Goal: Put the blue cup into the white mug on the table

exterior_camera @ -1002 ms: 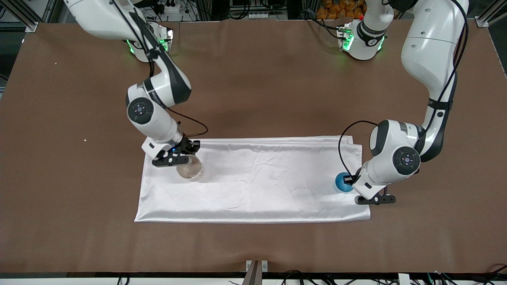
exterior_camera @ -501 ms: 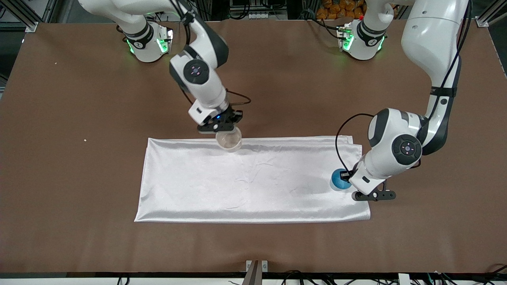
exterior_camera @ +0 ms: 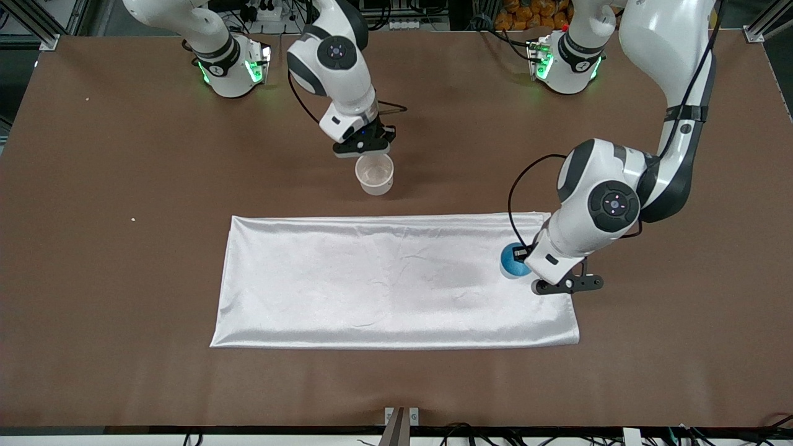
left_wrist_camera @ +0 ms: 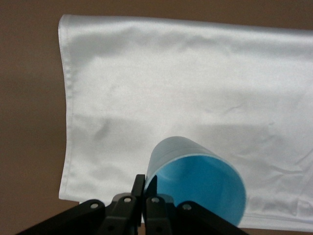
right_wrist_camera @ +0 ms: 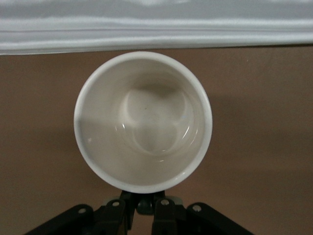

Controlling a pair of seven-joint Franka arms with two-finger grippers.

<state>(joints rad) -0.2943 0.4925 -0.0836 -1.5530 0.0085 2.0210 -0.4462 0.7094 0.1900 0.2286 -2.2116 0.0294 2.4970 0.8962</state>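
Note:
My right gripper point(exterior_camera: 370, 155) is shut on the rim of the white mug point(exterior_camera: 375, 174) and holds it upright over the bare brown table point(exterior_camera: 124, 279), just off the cloth's edge on the robots' side. In the right wrist view the mug point(right_wrist_camera: 143, 121) shows its empty cream inside, with my gripper point(right_wrist_camera: 143, 204) at its rim. My left gripper point(exterior_camera: 522, 255) is shut on the rim of the blue cup point(exterior_camera: 512, 261) over the cloth's end toward the left arm. In the left wrist view the cup point(left_wrist_camera: 200, 188) hangs tilted from my fingers point(left_wrist_camera: 139, 183).
A white satin cloth point(exterior_camera: 396, 285) lies flat across the middle of the table and shows in the left wrist view point(left_wrist_camera: 171, 88) and the right wrist view point(right_wrist_camera: 156, 24). Both arm bases stand at the table's edge farthest from the camera.
My right gripper carried the mug off the cloth's right-arm end to the bare table toward the robots. My left gripper moved the blue cup a little toward the middle and the robots.

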